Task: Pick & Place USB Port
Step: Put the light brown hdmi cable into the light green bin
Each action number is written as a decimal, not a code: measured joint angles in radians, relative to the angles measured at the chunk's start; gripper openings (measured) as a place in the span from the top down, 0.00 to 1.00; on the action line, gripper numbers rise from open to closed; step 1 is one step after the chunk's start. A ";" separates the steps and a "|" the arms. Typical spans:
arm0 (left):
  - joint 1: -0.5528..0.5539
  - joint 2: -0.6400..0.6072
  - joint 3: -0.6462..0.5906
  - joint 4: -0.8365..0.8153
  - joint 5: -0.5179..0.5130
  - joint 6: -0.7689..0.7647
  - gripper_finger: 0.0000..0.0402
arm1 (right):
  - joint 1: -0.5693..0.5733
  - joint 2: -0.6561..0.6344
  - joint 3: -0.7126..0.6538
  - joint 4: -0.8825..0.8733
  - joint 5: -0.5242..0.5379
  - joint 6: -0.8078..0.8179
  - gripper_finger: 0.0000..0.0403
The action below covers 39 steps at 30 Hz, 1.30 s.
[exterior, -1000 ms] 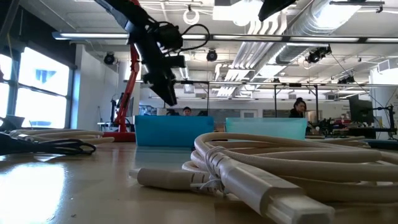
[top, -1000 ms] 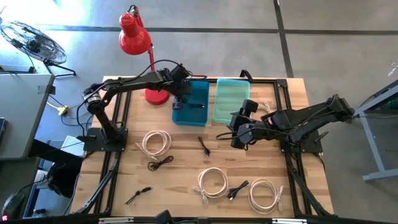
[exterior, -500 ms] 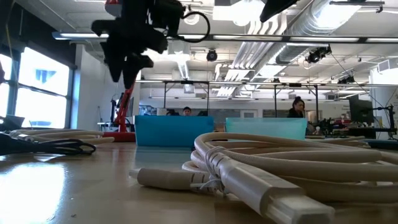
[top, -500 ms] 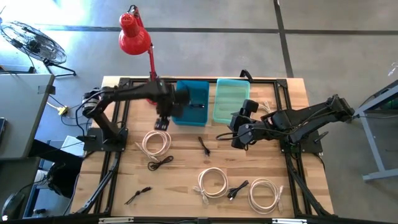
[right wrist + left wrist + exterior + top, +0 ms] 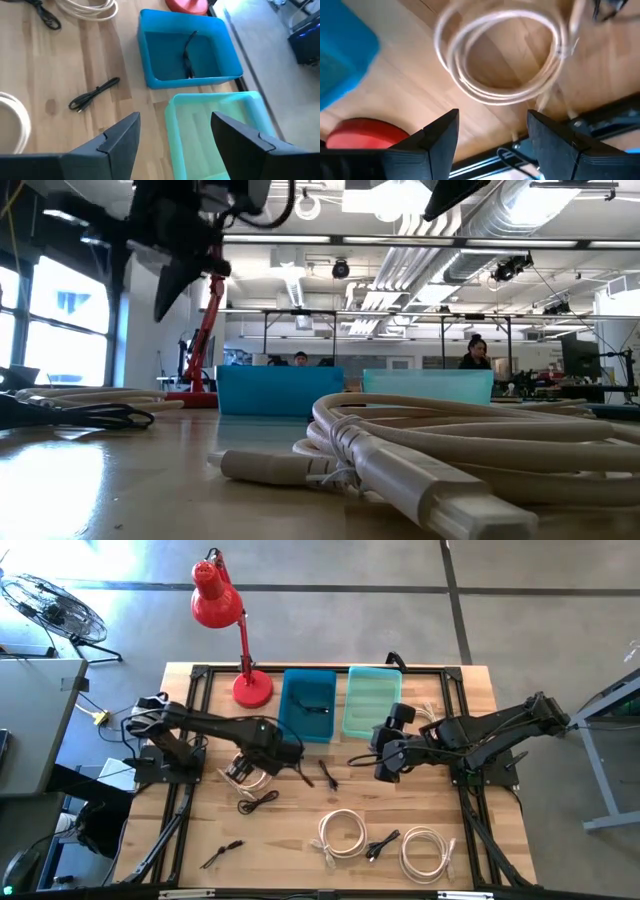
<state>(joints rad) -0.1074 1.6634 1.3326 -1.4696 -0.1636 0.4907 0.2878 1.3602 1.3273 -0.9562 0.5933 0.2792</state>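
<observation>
Left gripper [image 5: 492, 132] spread, empty, above white coiled cable [image 5: 248, 768]. Right gripper [image 5: 175, 131] parted, idle near teal bin [image 5: 368, 700]. Black cable, probably USB [image 5: 188, 55], inside blue bin [image 5: 307, 705].

Two bins [image 5: 308, 705] stood side by side at the desk's [image 5: 200, 830] far edge, one holding a cable [image 5: 188, 53], coiled cables [image 5: 342, 834] lying nearer.

Both arms are dark, jointed black links mounted on black frame rails, with thin black cables looping along them. The left hand [image 5: 492, 142] and right hand [image 5: 175, 145] each end in two broad, matte black, angular fingers.
</observation>
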 joint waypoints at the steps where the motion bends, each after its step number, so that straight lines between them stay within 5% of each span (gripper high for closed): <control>1: 0.000 0.000 -0.023 0.005 -0.009 0.006 0.43 | 0.000 0.000 0.000 0.000 -0.006 0.007 0.41; 8: 0.070 0.000 -0.189 0.083 -0.056 -0.110 0.43 | 0.001 0.000 0.000 0.001 -0.033 0.020 0.41; 14: 0.128 0.000 -0.292 0.252 0.030 -0.224 0.43 | 0.001 0.000 0.000 0.002 -0.034 0.020 0.41; 30: 0.134 -0.001 -0.437 0.485 0.050 -0.263 0.44 | 0.001 0.002 0.000 0.003 -0.051 0.020 0.41; 33: 0.134 -0.002 -0.452 0.499 -0.001 -0.284 0.53 | 0.001 0.002 0.000 0.003 -0.051 0.020 0.41; 39: 0.135 -0.002 -0.457 0.502 -0.066 -0.295 0.95 | 0.001 0.002 0.000 0.003 -0.052 0.020 0.41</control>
<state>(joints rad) 0.0273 1.6618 0.8757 -0.9677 -0.2296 0.1957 0.2888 1.3623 1.3270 -0.9527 0.5415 0.2989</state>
